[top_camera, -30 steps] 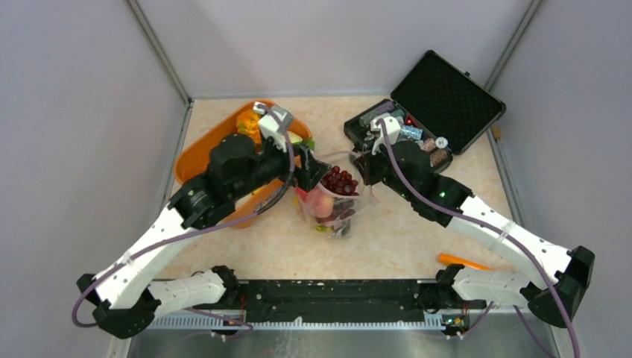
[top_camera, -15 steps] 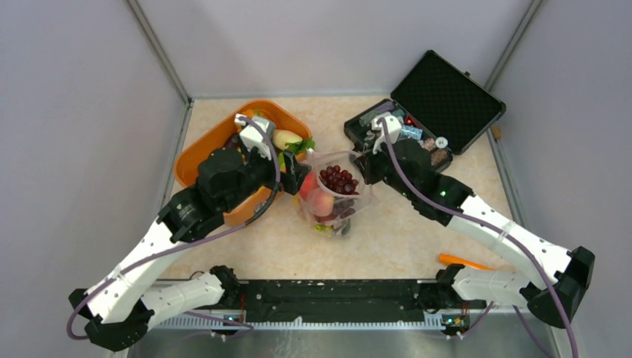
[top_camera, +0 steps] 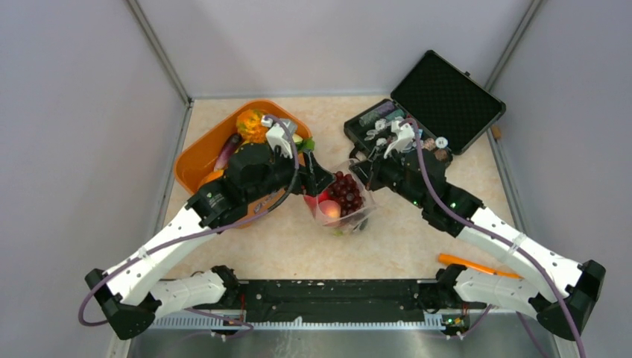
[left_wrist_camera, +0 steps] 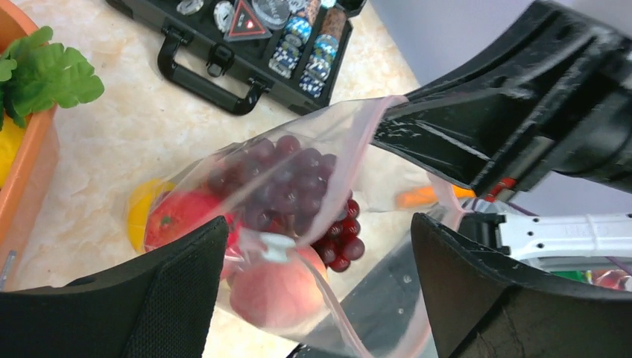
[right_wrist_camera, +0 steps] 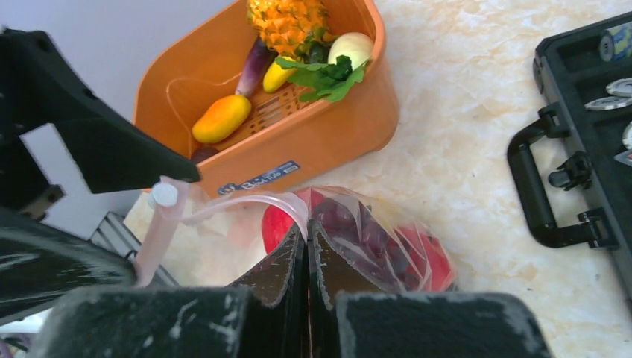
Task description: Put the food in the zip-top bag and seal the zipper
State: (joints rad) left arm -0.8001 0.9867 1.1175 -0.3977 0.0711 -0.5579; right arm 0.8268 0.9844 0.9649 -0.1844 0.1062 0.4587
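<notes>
The zip-top bag (top_camera: 341, 206) stands on the table holding food: purple grapes (left_wrist_camera: 279, 175), red apples (left_wrist_camera: 182, 216) and a cherry cluster (left_wrist_camera: 339, 239). Its mouth gapes, and the pink zipper (left_wrist_camera: 350, 306) with a white slider (left_wrist_camera: 277, 246) loops between the wide-apart fingers of my left gripper (left_wrist_camera: 319, 224), which is open and holds nothing. My right gripper (right_wrist_camera: 305, 227) is shut on the bag's far zipper edge and holds it up. In the top view the left gripper (top_camera: 317, 179) sits at the mouth's left side and the right gripper (top_camera: 359, 165) at its upper right.
The orange basket (top_camera: 195, 160), just left of the bag, still holds a pineapple (right_wrist_camera: 287, 22), a mango (right_wrist_camera: 221, 118), green leaves (right_wrist_camera: 324, 74) and an eggplant (right_wrist_camera: 253, 63). An open black case (top_camera: 447, 93) of chips stands at the back right. An orange stick (top_camera: 466, 262) lies front right.
My left gripper drew back toward the basket, then returned to the bag's mouth. The right gripper moved only slightly with the bag's edge, and the bag stayed about where it was.
</notes>
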